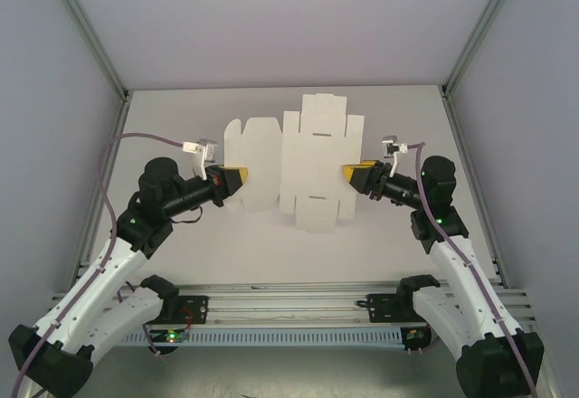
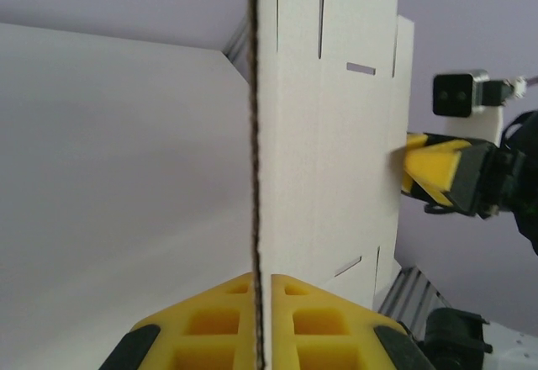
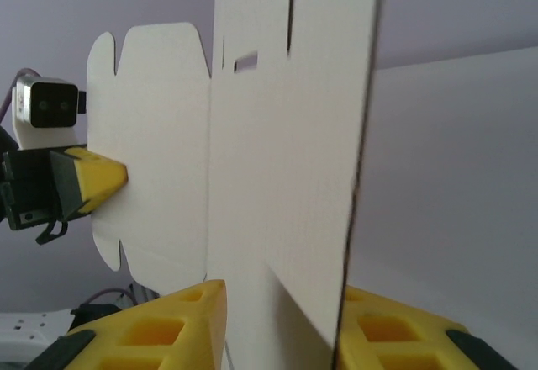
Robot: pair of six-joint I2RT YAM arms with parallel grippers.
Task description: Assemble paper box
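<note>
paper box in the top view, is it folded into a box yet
No, the paper box is a flat sheet with its flaps spread out.

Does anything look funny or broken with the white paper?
Nothing stands out. The paper box is a flat sheet without tears or crumples; the left gripper pinches one side, the right gripper straddles the other.

Soft, even light fills the scene, with no glare on the pale surface [image 1: 181,226]. The paper box [image 1: 308,158] throws only a faint grey shadow between the left hand [image 1: 237,177] and the right hand [image 1: 353,174]. In the wrist views the yellow fingers [image 2: 235,296] nearest the lens look slightly soft.
</note>
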